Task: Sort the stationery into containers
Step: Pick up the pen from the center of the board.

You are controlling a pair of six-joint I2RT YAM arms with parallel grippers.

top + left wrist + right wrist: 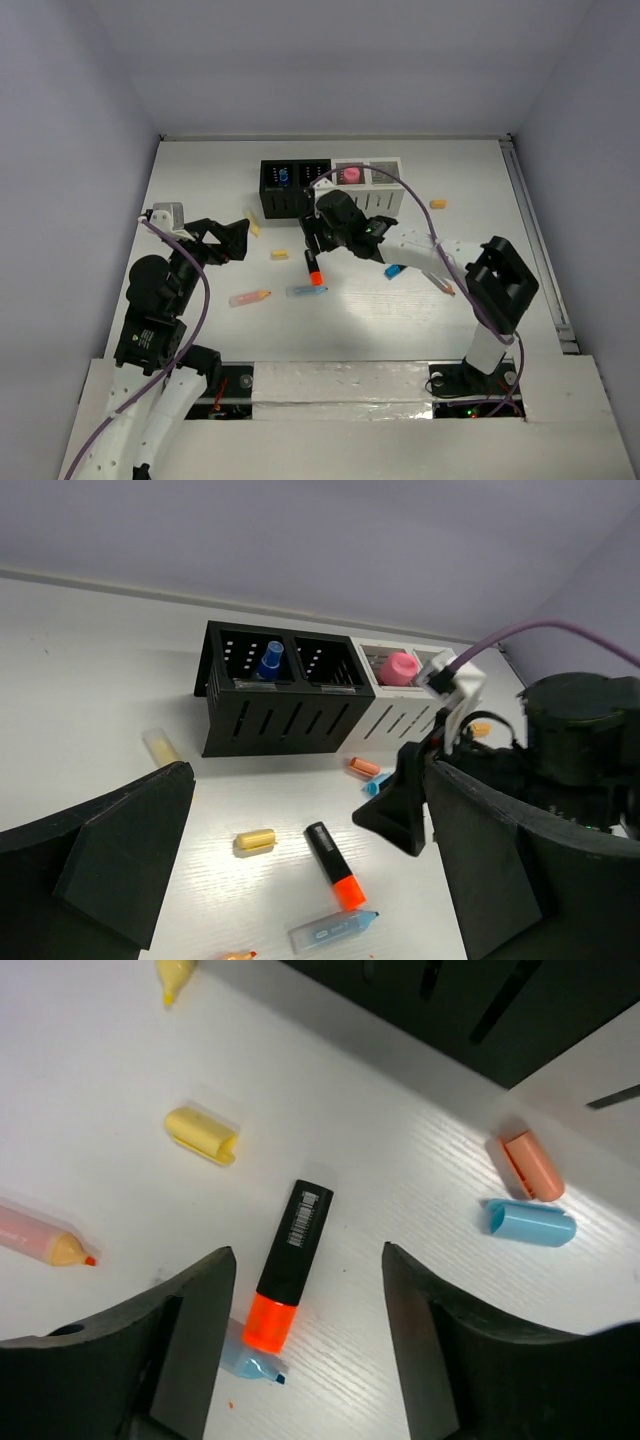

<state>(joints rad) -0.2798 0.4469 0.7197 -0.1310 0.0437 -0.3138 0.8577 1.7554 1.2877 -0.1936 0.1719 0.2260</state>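
Note:
A black highlighter with an orange cap lies on the white table in front of the containers, a row of two black and two white holders. My right gripper hovers over it, open, fingers either side and apart from it. A blue-grey highlighter lies at its orange end. My left gripper is open and empty, left of the pieces. A yellow cap, a pink-orange crayon and a blue cap lie loose.
A blue pen stands in the left black holder and a pink piece in a white one. An orange cap, a pale yellow stick and an orange bit lie on the table.

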